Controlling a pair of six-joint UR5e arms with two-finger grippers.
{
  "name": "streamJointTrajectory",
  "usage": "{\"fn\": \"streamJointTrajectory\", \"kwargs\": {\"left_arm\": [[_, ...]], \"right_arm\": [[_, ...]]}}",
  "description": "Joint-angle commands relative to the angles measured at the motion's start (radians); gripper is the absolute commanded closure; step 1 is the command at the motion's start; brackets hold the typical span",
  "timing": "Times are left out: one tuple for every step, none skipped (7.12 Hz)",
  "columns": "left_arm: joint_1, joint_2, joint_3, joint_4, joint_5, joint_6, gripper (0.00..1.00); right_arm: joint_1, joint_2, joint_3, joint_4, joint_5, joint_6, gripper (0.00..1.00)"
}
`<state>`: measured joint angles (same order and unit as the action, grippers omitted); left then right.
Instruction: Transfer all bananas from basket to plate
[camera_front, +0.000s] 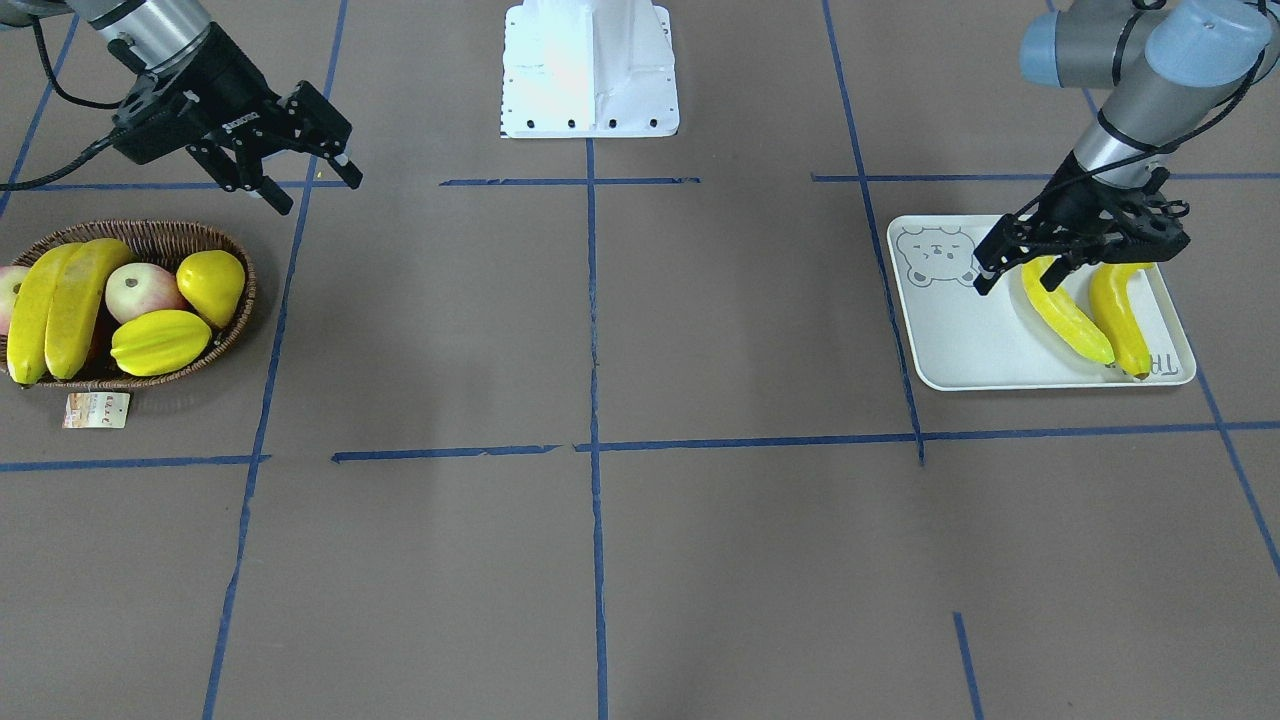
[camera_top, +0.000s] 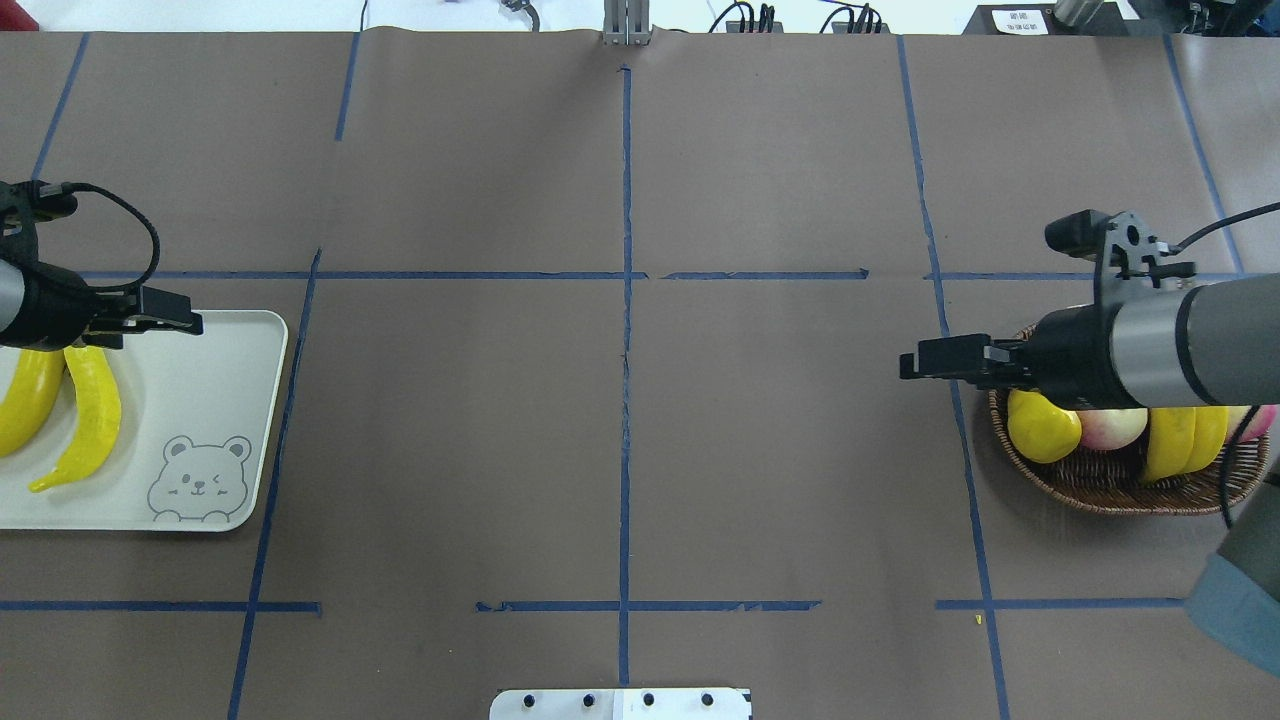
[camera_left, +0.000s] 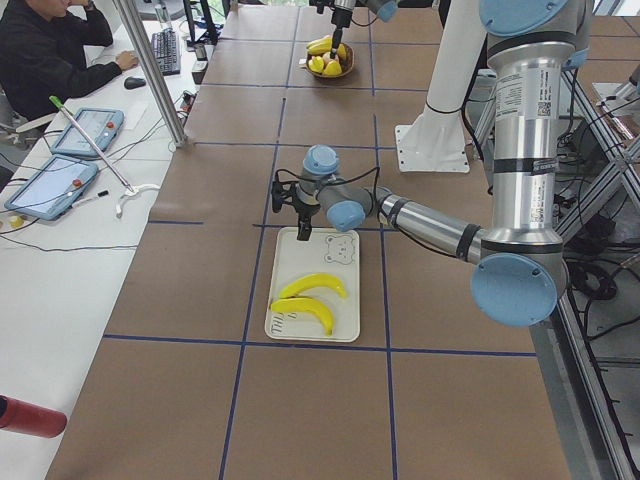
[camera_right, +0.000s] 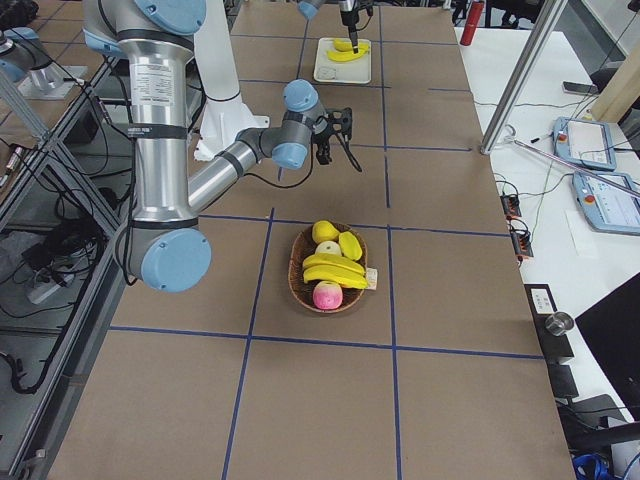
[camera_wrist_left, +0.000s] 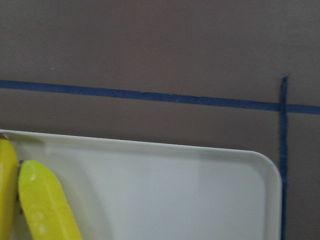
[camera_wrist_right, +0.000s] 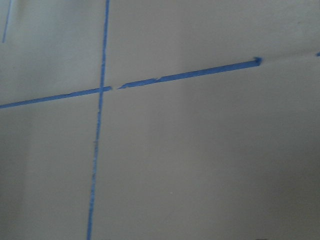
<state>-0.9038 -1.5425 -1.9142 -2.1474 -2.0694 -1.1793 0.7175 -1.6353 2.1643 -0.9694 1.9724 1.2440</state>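
Two bananas lie side by side in the brown wicker basket, which also shows in the overhead view. Two more bananas lie on the white bear plate, seen from overhead too. My left gripper hangs open just above the bananas' upper ends and holds nothing. Its wrist view shows the plate's corner and a banana end. My right gripper is open and empty, raised beside the basket toward the table's middle.
The basket also holds a red-green apple, a plump yellow pear-shaped fruit and a ridged starfruit. A paper tag lies in front of it. The white robot base stands mid-table. Blue tape lines cross the brown surface.
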Motion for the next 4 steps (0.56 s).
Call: {"fn": "streamJointTrajectory", "kwargs": {"left_arm": [[0.015, -0.124, -0.032, 0.000, -0.043, -0.232, 0.01], [0.087, -0.183, -0.031, 0.000, -0.028, -0.326, 0.01], [0.165, -0.233, -0.026, 0.001, 0.035, -0.398, 0.01], [0.227, -0.257, -0.026, 0.001, 0.113, -0.434, 0.01]], "right_arm": [[0.091, -0.183, -0.001, 0.001, 0.008, -0.250, 0.00], [0.102, -0.240, -0.009, 0.001, 0.005, -0.311, 0.00], [0.102, -0.270, -0.032, 0.001, -0.013, -0.311, 0.00], [0.102, -0.297, -0.058, 0.001, -0.058, -0.313, 0.00]]}}
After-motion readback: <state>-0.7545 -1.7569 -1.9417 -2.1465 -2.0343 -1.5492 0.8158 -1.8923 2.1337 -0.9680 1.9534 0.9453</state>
